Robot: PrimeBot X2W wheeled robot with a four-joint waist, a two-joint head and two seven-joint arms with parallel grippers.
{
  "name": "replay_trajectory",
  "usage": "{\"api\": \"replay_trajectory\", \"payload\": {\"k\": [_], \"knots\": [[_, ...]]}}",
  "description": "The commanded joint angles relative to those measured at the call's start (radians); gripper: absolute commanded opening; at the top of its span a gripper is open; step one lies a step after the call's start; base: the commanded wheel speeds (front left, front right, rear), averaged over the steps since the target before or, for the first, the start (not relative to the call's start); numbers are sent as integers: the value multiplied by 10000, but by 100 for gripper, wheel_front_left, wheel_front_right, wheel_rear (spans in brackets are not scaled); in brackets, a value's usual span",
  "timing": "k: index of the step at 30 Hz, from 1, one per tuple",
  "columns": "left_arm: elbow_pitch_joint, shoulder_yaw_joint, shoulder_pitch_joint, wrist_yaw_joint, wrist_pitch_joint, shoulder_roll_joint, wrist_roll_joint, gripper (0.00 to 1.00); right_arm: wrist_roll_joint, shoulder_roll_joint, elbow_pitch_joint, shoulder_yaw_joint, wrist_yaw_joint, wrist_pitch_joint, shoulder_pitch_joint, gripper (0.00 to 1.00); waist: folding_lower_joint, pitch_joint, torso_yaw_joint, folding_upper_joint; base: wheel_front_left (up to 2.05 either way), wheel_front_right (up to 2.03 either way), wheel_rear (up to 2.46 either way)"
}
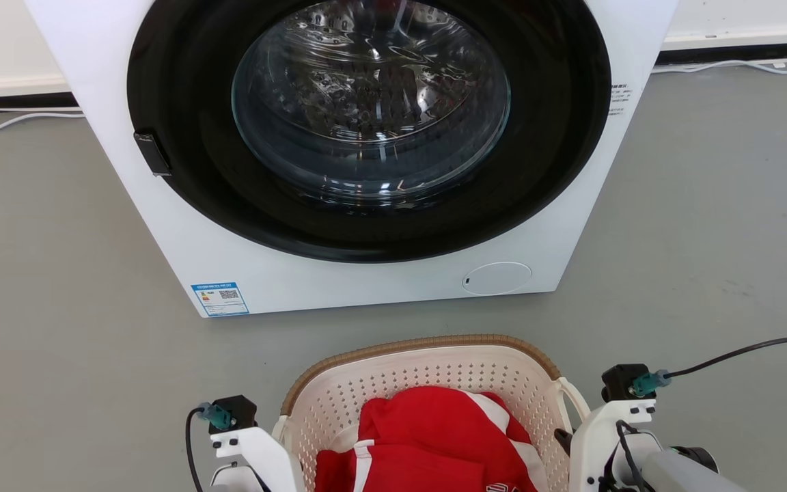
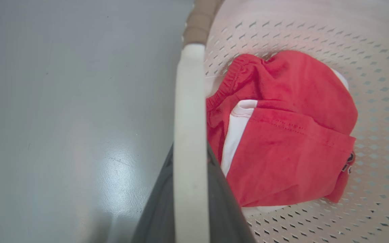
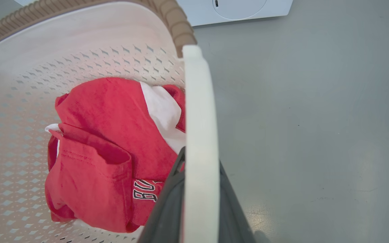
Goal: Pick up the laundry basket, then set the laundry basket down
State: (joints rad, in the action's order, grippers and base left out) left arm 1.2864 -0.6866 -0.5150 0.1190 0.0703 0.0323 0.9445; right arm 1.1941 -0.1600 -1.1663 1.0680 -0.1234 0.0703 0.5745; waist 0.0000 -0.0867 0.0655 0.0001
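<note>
fingers (image 2: 226,206) of my left gripper (image 2: 191,152) are pinched on the white loop handle (image 2: 189,101) on that side of the laundry basket (image 1: 434,372), one dark finger each side of the strap, no gap. right gripper (image 3: 199,158) same deal, fingers (image 3: 165,209) clamped on the other loop handle (image 3: 199,101). basket is straight ahead of me in the head view, between my left arm (image 1: 257,447) and right arm (image 1: 602,434), just short of the white front-load washer (image 1: 161,225), door shut, dark ring round the glass. brown woven-look rim (image 1: 421,342) faces the washer. red garment (image 1: 434,424) with white panels is bunched in the bottom, some black-and-white lettering on it in the right wrist view. grey floor (image 1: 59,273) all around; can't tell if the basket base is touching it or off it.
</note>
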Motion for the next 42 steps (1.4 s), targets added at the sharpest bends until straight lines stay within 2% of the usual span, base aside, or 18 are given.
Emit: {"api": "replay_trajectory", "payload": {"k": [1, 26, 34, 42], "knots": [[-113, 145, -92, 116, -82, 243, 107, 0, 84, -146, 165, 141, -73, -135, 84, 0, 0, 10, -2, -1, 0, 0, 0], [-107, -219, -212, 117, -238, 286, 446, 0, 739, -316, 233, 851, -73, -353, 282, 0, 0, -198, -66, -1, 0, 0, 0], [-71, -305, -679, 117, -814, 387, 353, 0, 968, -431, 387, 946, -73, -615, 558, 0, 0, -855, -103, -1, 0, 0, 0], [-39, -384, -1340, 76, -1563, 367, 201, 0, 1154, -722, 731, 1006, -73, -1184, 943, 0, 0, -2097, -182, -1, 0, 0, 0]]}}
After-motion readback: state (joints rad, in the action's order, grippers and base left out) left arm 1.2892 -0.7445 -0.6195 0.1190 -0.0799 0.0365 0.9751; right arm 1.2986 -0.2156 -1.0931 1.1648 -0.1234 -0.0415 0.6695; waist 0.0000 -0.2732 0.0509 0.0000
